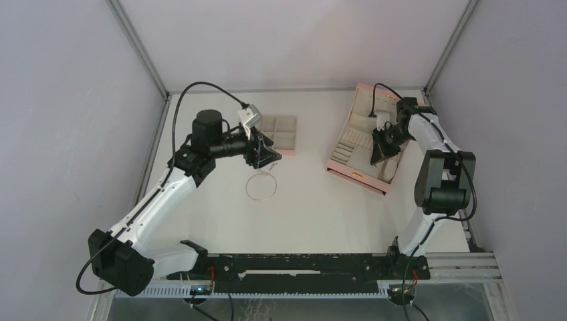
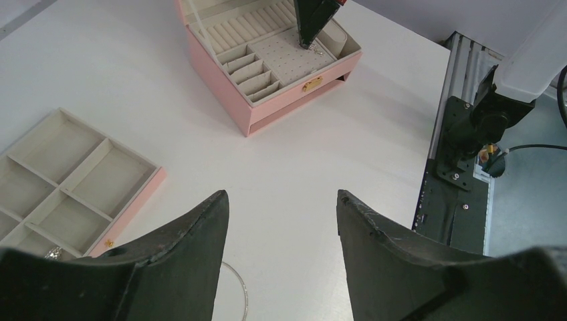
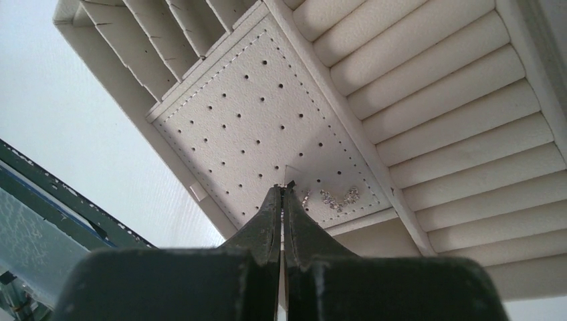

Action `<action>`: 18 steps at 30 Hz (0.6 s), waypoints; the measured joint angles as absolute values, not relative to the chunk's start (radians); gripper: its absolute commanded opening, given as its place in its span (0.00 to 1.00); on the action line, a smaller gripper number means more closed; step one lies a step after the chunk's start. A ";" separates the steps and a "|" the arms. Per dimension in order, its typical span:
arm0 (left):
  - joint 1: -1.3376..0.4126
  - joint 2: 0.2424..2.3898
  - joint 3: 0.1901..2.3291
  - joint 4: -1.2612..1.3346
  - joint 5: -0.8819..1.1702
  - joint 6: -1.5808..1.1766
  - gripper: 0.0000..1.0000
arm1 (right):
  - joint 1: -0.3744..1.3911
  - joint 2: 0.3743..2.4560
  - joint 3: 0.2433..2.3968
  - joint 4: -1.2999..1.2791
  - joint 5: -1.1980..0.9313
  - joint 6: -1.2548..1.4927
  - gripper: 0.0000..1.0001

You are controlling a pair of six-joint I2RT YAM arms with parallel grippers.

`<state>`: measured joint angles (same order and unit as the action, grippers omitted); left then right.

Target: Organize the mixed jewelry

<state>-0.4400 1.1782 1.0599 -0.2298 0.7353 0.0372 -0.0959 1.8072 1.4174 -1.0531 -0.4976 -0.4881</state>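
- Left claw (image 1: 265, 158) (image 2: 281, 200): fingers spread wide with nothing between them. It hangs over the white worktop (image 1: 314, 214), just beside the near edge of the pink compartment tray (image 1: 281, 134) (image 2: 137, 200).
- Thin silver wire hoop (image 1: 247, 187) (image 2: 245, 294): lies flat on the worktop, just on the robot's side of the left claw and off the tray. In the left wrist view only an arc of it shows, below the gap between the fingers. The claw is not touching it.
- Tray: beige compartments, sitting flat. One tiny silver piece (image 2: 53, 253) lies in the compartment at the tray's near corner (too small to tell what kind). The other compartments that are visible look bare.
- Pink box (image 1: 354, 170) (image 2: 220, 73): open on the right side of the worktop, well apart from the tray. It holds ring rolls, slotted dividers and a perforated stud pad (image 3: 254, 127).
- Right claw (image 1: 378, 155) (image 2: 309, 30) (image 3: 284, 192): fingers pressed together with no gap, tips pointing down right at the stud pad near its corner. I can't tell whether anything tiny is pinched between them, or whether the tips touch the pad.
- Small sparkly silver cluster (image 3: 337, 197): lies on the stud pad, just beside the right claw's tips, near the pad's edge farthest from the slotted dividers.
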 measured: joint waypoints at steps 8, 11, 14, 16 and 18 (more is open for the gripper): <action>-0.440 1.178 1.060 -0.232 0.735 0.038 0.65 | -0.097 1.812 1.434 -1.046 -0.474 -0.483 0.00; -0.440 1.178 1.060 -0.233 0.735 0.038 0.65 | -0.098 1.815 1.435 -1.045 -0.472 -0.480 0.00; -0.440 1.179 1.060 -0.235 0.735 0.038 0.65 | -0.099 1.820 1.439 -1.048 -0.471 -0.476 0.00; -0.440 1.180 1.060 -0.235 0.735 0.038 0.65 | -0.099 1.824 1.447 -1.047 -0.470 -0.472 0.00; -0.440 1.184 1.060 -0.235 0.735 0.038 0.65 | -0.099 1.827 1.453 -1.045 -0.469 -0.469 0.00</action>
